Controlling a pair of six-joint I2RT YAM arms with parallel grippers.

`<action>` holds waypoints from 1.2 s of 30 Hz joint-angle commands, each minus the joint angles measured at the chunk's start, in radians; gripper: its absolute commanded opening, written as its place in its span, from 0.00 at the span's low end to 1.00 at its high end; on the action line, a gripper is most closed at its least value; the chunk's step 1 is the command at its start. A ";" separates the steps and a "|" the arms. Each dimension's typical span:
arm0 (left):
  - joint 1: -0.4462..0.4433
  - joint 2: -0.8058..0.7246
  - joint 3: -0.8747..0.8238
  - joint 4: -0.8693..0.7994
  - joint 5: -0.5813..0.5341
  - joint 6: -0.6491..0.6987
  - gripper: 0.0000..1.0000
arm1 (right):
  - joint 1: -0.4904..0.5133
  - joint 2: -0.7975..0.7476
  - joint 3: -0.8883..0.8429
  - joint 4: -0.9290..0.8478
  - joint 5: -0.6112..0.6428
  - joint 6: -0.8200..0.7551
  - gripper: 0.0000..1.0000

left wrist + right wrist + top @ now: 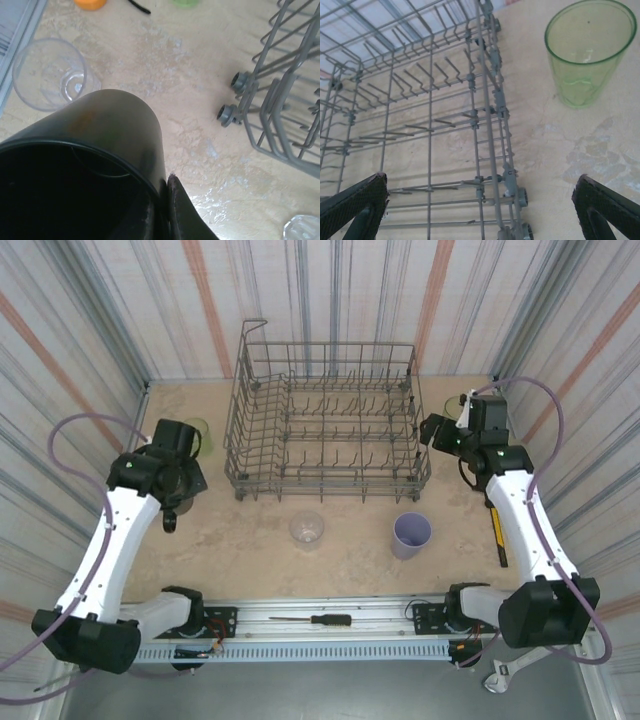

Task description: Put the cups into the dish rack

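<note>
Nearest me, one screwdriver (315, 619) lies on the rail between the arm bases. Just past it on the bench (240, 555) I count one clear cup (307, 529) and, to its right and apart from it, one lavender cup (411, 535), both upright with their mouths up, in front of the rack.

Further in on the left, my left claw (178, 480) is clenched on the one black mug (172, 488). In its wrist view a finger (182, 210) presses the outside of the mug (110, 125) wall at the rim, and the mug is tilted. It is off the bench.

The one dish rack (325, 425) sits at mid-bench and runs back toward the wall. All six cups, counting a second clear one under the left arm, are outside it.

My right claw (445, 430) hangs at the rack's right side, released, with the jaws spread wide. In its wrist view the claw (482, 205) is over the rack's (430, 125) corner, touching nothing.

Farthest out are two green tumblers. One green tumbler (198, 428) stands just behind the left arm's wrist. The second green tumbler (455, 408) (587, 50) stands upright beside the rack's right wall, just beyond the right claw.
</note>
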 commanded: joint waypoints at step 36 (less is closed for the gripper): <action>0.219 0.196 0.391 0.281 0.494 0.158 0.00 | 0.254 0.265 0.189 0.049 -0.216 -0.085 0.99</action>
